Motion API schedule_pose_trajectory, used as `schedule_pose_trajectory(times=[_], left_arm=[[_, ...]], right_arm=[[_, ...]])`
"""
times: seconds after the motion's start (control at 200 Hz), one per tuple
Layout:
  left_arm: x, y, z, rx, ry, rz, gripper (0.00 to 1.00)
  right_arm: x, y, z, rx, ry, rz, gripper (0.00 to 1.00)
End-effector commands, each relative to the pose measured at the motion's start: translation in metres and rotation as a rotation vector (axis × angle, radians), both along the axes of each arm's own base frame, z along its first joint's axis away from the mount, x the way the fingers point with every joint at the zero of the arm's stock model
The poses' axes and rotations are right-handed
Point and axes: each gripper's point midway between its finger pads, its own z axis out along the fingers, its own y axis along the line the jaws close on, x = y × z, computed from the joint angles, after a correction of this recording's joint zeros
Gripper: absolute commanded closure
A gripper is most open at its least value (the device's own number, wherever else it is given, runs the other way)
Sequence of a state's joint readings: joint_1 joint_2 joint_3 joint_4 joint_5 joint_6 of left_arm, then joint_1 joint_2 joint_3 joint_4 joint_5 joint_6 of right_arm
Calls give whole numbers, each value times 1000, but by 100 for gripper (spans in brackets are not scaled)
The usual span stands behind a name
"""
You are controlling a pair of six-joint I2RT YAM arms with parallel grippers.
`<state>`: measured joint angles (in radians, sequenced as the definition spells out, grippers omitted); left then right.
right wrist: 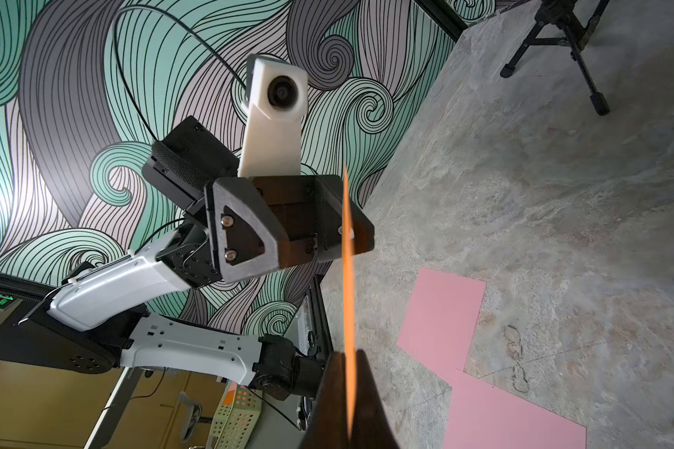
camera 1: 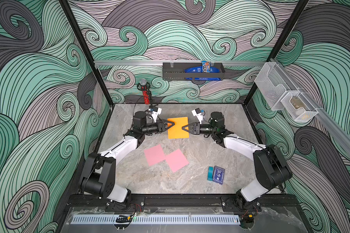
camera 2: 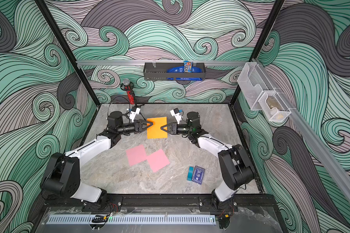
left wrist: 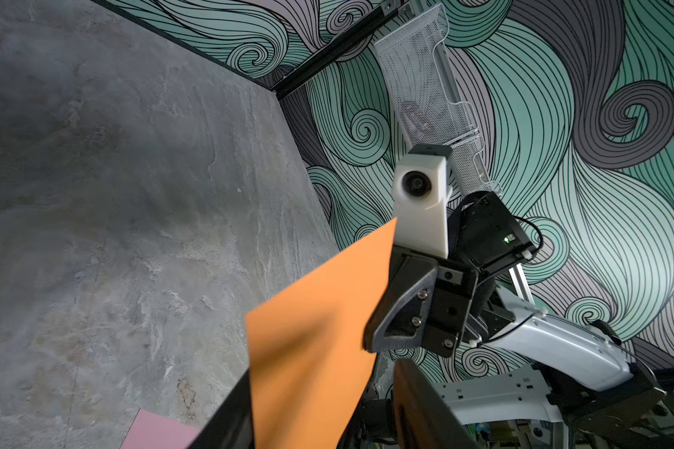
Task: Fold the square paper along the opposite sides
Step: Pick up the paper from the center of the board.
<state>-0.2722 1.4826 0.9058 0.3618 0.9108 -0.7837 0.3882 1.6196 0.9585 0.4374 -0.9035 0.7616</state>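
The square paper (camera 1: 178,128) is orange and hangs level above the marble table, between my two grippers, in both top views (camera 2: 157,128). My right gripper (camera 1: 183,128) is shut on the middle of its right edge; the right wrist view shows the paper (right wrist: 348,272) edge-on, pinched between the dark fingertips (right wrist: 349,373). My left gripper (camera 1: 171,125) is at the opposite edge. In the left wrist view its fingers (left wrist: 230,416) stand apart, with the paper (left wrist: 312,350) loose in the gap. The right wrist view shows the left gripper (right wrist: 320,245) with the sheet next to one finger.
Two pink paper squares (camera 1: 155,154) (camera 1: 177,160) lie corner to corner nearer the front. A dark blue card box (camera 1: 218,174) and a teal block (camera 1: 210,173) sit front right. A microphone on a tripod (camera 1: 144,92) stands back left. A black shelf (camera 1: 192,70) and wire bins (camera 1: 281,94) hang on the walls.
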Motion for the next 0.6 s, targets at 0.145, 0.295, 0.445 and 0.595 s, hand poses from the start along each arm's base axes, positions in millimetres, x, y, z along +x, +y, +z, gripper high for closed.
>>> schedule_pose_trajectory(times=[0.145,0.295,0.445,0.595], left_arm=[[-3,2,13,-1,-55,-4,70],[-2,2,10,11,-52,4,87],[0,2,9,14,-47,7,100],[0,2,18,12,-51,9,100]], right_arm=[[0,-5,3,-26,-22,15,100],[0,-5,2,-42,-25,25,100],[0,-5,5,-46,-38,28,100],[10,-13,6,-61,-72,-10,72]])
